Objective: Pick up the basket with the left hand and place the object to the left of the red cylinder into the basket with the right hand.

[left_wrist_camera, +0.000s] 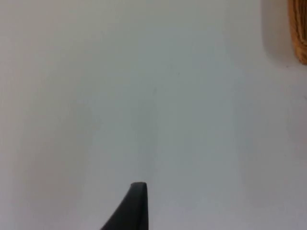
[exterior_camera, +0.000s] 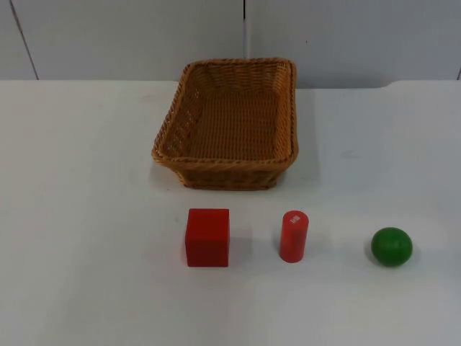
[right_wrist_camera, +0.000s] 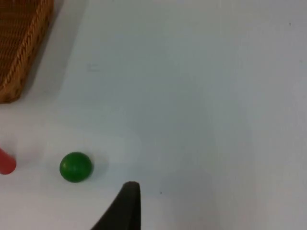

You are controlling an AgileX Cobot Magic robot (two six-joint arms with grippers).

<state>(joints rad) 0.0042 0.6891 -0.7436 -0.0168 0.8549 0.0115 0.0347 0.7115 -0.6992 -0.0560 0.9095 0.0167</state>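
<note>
A brown wicker basket [exterior_camera: 229,122] stands on the white table toward the back, with nothing inside it. In front of it a red cube [exterior_camera: 207,237] rests to the left of an upright red cylinder [exterior_camera: 293,236]. One black fingertip [left_wrist_camera: 130,207] of the left gripper hangs over bare table, with a sliver of the basket [left_wrist_camera: 298,29] off to its side. One black fingertip [right_wrist_camera: 123,207] of the right gripper is above the table, near a green ball [right_wrist_camera: 75,166] and the edge of the red cylinder [right_wrist_camera: 6,162]. The basket's corner [right_wrist_camera: 21,43] lies beyond.
The green ball [exterior_camera: 391,246] sits to the right of the cylinder, in the same row. A grey partition wall [exterior_camera: 108,36] closes off the table's far edge behind the basket.
</note>
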